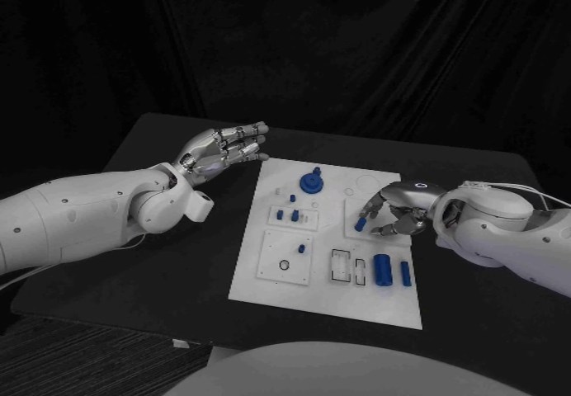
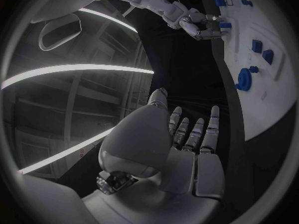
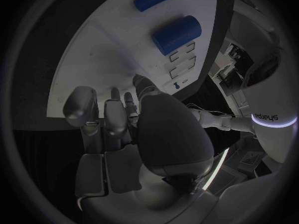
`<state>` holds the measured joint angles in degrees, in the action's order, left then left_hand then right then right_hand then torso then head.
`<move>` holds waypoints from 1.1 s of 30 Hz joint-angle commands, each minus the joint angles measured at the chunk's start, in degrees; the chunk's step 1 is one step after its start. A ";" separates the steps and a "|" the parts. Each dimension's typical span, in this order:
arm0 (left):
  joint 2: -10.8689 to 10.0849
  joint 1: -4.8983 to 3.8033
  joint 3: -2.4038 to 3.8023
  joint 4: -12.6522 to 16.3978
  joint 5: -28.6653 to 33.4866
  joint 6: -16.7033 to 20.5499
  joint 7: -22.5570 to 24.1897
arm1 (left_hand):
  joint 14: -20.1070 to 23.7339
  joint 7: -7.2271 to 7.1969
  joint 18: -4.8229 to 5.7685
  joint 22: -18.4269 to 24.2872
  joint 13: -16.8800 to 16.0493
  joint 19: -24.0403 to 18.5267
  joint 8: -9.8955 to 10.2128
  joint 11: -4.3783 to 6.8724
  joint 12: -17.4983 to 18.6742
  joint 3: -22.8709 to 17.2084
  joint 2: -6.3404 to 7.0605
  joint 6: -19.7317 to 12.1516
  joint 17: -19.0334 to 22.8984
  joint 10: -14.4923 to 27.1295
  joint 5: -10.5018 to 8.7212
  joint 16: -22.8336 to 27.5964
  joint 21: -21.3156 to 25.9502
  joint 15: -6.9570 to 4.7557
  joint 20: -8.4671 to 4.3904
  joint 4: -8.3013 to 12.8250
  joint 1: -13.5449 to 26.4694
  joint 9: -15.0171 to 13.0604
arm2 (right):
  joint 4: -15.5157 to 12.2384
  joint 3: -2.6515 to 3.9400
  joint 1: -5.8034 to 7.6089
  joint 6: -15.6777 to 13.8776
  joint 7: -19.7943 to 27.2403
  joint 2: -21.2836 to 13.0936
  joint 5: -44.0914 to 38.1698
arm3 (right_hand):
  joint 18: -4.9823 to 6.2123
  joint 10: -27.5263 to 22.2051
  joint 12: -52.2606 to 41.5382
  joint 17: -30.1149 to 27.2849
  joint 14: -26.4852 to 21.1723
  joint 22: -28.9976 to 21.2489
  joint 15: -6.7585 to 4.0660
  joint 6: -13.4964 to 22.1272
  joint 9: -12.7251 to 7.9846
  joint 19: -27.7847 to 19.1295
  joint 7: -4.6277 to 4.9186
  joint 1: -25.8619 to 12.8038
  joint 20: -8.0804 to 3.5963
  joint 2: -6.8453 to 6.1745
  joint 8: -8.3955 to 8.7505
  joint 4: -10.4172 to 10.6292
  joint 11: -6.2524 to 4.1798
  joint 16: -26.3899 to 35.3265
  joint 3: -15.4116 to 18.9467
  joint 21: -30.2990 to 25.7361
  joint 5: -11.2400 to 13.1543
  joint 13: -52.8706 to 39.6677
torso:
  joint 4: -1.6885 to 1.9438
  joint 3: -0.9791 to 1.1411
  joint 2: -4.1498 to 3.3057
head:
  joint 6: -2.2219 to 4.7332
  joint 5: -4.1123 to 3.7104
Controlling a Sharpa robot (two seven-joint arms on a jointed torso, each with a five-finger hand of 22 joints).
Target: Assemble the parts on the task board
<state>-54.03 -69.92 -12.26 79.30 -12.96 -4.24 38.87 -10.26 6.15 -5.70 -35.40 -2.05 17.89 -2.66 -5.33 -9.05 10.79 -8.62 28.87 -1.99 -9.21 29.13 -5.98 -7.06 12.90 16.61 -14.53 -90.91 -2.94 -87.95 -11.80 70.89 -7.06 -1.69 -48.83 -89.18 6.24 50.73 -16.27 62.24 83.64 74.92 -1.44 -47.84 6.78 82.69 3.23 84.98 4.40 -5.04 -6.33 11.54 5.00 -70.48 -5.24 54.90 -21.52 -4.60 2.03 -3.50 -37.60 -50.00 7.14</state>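
The white task board [image 1: 271, 285] lies in the middle of the black table. My right hand [image 1: 393, 213] is curled down over the board's right side and hovers part open just above a small blue part [image 1: 360, 223]; the left wrist view shows that hand [image 2: 201, 25] with the blue part [image 2: 224, 25] against the board. My left hand [image 1: 226, 151] hovers beside the board's far left corner with its fingers spread and nothing in it, seen too in its own wrist view [image 2: 187, 139]. A round blue gear-like part [image 1: 312, 181] stands near the board's far edge.
Two small blue pegs [image 1: 288, 215] stand left of the middle, and another small one [image 1: 302, 247] lies nearer. A thick blue cylinder [image 1: 382, 269] and a slim blue piece [image 1: 406, 273] lie at the near right, beside two rectangular slots [image 1: 351, 266]. A black ring [image 1: 285, 265] sits near left.
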 commanded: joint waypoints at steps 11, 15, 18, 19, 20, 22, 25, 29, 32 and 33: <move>0.09 0.20 0.05 0.06 0.38 -1.02 5.02 | -0.21 0.03 0.84 0.12 -0.10 0.49 -0.36 0.05 -0.27 -0.40 -0.04 0.56 -0.06 -0.28 0.45 -0.29 -0.28 0.18 0.08 0.07 -0.71 -0.11 | 0.76 -0.10 -1.06 -2.47 2.80 1.15 0.74 | -0.15 2.36 -1.23 -0.65 -0.64 6.96 0.10 -0.10 0.24 -0.60 1.38 -0.47 0.08 -0.17 0.13 0.11 -0.04 0.70 -0.93 -0.66 4.17 -0.44 | -0.03 -0.02 -0.01 | 0.00 0.09; 0.17 0.25 0.05 -0.04 0.38 -1.11 4.92 | -0.18 0.08 0.85 0.16 -0.11 0.51 -0.38 0.02 -0.31 -0.49 -0.10 0.69 -0.06 -0.33 0.56 -0.31 -0.28 0.18 0.08 0.12 -0.80 -0.12 | 0.86 -0.10 -1.11 -2.75 3.09 1.41 0.81 | -0.15 3.49 -1.80 -0.71 -0.70 6.96 0.22 -1.28 0.74 -0.65 1.96 -0.17 0.18 -0.04 -0.41 -0.06 -0.18 0.71 -1.64 -0.71 3.18 -0.66 | 0.02 -0.02 0.00 | 0.00 0.12; 0.26 0.31 0.05 -0.11 0.38 -1.21 4.85 | -0.16 0.21 0.86 0.23 -0.10 0.53 -0.43 -0.02 -0.30 -0.63 -0.20 1.09 -0.06 -0.33 0.67 -0.36 -0.27 0.19 0.08 0.17 -0.93 -0.16 | 0.94 -0.10 -1.13 -2.68 3.17 1.60 0.83 | -0.15 3.98 -2.00 -0.74 -0.73 6.96 0.29 -2.69 1.39 -0.68 2.16 -0.13 0.27 -0.18 -1.13 -0.06 -0.22 0.70 -2.10 -0.70 2.98 -0.76 | 0.02 -0.02 -0.02 | 0.00 0.10; 0.28 0.33 0.05 -0.12 0.38 -1.24 4.84 | -0.16 0.21 0.86 0.23 -0.10 0.53 -0.43 -0.02 -0.30 -0.63 -0.20 1.09 -0.06 -0.33 0.67 -0.36 -0.27 0.19 0.08 0.17 -0.93 -0.16 | 0.97 -0.10 -1.14 -2.64 3.19 1.65 0.84 | -0.15 4.14 -2.04 -0.77 -0.75 6.95 0.33 -3.79 1.83 -0.70 2.28 -0.02 0.30 -0.17 -1.72 -0.10 -0.24 0.71 -2.37 -0.74 2.63 -0.79 | 0.01 -0.02 -0.02 | 0.00 0.08; 0.30 0.36 0.05 -0.14 0.38 -1.28 4.83 | -0.16 0.21 0.86 0.23 -0.10 0.53 -0.43 -0.02 -0.30 -0.63 -0.20 1.09 -0.06 -0.33 0.67 -0.36 -0.27 0.19 0.08 0.17 -0.93 -0.16 | 0.99 -0.10 -1.14 -2.59 3.21 1.71 0.84 | -0.14 4.25 -2.06 -0.81 -0.77 6.94 0.38 -4.38 2.14 -0.73 2.40 0.04 0.32 -0.19 -2.03 -0.13 -0.26 0.73 -2.60 -0.80 2.48 -0.81 | 0.01 -0.02 -0.03 | 0.00 0.06; 0.32 0.41 0.05 -0.16 0.38 -1.33 4.81 | -0.15 0.27 0.86 0.25 -0.11 0.53 -0.46 -0.03 -0.33 -0.68 -0.23 1.33 -0.06 -0.36 0.69 -0.37 -0.27 0.20 0.08 0.20 -0.98 -0.19 | 1.03 -0.10 -1.16 -2.54 3.25 1.83 0.85 | -0.12 4.55 -2.08 -0.87 -0.83 6.93 0.40 -6.11 3.09 -0.79 2.22 0.23 0.35 -0.25 -3.31 -0.29 -0.28 0.74 -3.14 -0.86 2.37 -0.85 | 0.00 -0.02 -0.03 | 0.00 0.07; 0.32 0.46 0.05 -0.18 0.38 -1.36 4.80 | -0.12 0.33 0.86 0.28 -0.11 0.54 -0.50 -0.04 -0.35 -0.75 -0.28 1.52 -0.06 -0.38 0.72 -0.38 -0.27 0.21 0.08 0.23 -1.04 -0.21 | 1.07 -0.10 -1.18 -2.62 3.34 1.97 0.85 | -0.12 5.01 -2.19 -0.96 -0.88 6.93 0.45 -6.89 3.72 -0.81 2.42 0.66 0.39 -0.18 -4.09 -0.60 -0.40 0.78 -3.73 -0.84 1.65 -0.90 | 0.01 -0.03 -0.03 | 0.00 0.09; 0.26 0.51 0.05 -0.14 0.38 -1.35 4.78 | -0.12 0.37 0.87 0.31 -0.12 0.55 -0.52 -0.07 -0.37 -0.81 -0.32 1.69 -0.06 -0.41 0.74 -0.40 -0.26 0.22 0.08 0.25 -1.09 -0.23 | 1.08 -0.09 -1.19 -3.38 3.63 2.10 0.85 | -0.11 6.13 -2.42 -1.08 -0.98 6.94 0.44 -8.64 5.03 -0.88 2.77 1.72 0.40 0.06 -5.86 -1.41 -0.72 0.84 -5.01 -0.83 0.19 -0.98 | 0.02 -0.05 -0.03 | 0.00 0.22; 0.21 0.53 0.05 -0.12 0.38 -1.21 4.80 | 0.26 0.54 0.92 0.42 -0.12 0.51 -0.59 -0.21 -0.42 -1.03 -0.49 2.09 0.00 -0.47 0.84 -0.27 -0.22 0.08 0.09 0.28 -1.23 -0.27 | 1.01 -0.09 -1.19 -4.38 3.88 2.04 0.85 | -0.09 6.96 -2.54 -1.38 -1.15 6.92 0.44 -9.33 5.81 -0.99 2.93 2.72 0.39 0.45 -6.83 -2.16 -0.92 1.06 -6.04 -0.94 0.55 -1.01 | 0.03 -0.07 -0.02 | 0.00 0.31; 0.20 0.53 0.05 -0.11 0.38 -1.18 4.80 | 0.28 0.56 0.93 0.44 -0.13 0.50 -0.59 -0.23 -0.44 -1.07 -0.53 2.13 0.01 -0.49 0.87 -0.27 -0.21 0.05 0.09 0.28 -1.24 -0.27 | 0.92 -0.09 -1.19 -4.83 4.00 1.95 0.86 | -0.06 7.15 -2.54 -1.66 -1.29 6.86 0.49 -9.41 6.01 -1.11 2.99 2.88 0.42 0.53 -7.05 -2.30 -0.92 1.28 -6.26 -1.20 0.91 -1.00 | 0.03 -0.07 -0.02 | 0.00 0.36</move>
<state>-53.87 -69.47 -12.27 79.06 -12.96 -4.85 38.87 -10.26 6.76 -5.70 -35.03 -2.12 18.07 -2.88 -5.53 -9.26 10.08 -9.27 30.72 -1.98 -9.41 29.62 -6.20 -7.06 12.90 16.79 -14.14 -91.56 -3.12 -86.89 -11.88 69.86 -9.89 1.52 -46.73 -88.30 6.25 57.49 -18.52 60.71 82.78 74.91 -0.98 -56.93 12.33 81.89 6.18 87.35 4.80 -4.75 -12.95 9.17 3.99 -69.39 -11.11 53.89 -20.95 -5.54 2.04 -3.54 -37.62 -50.00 7.41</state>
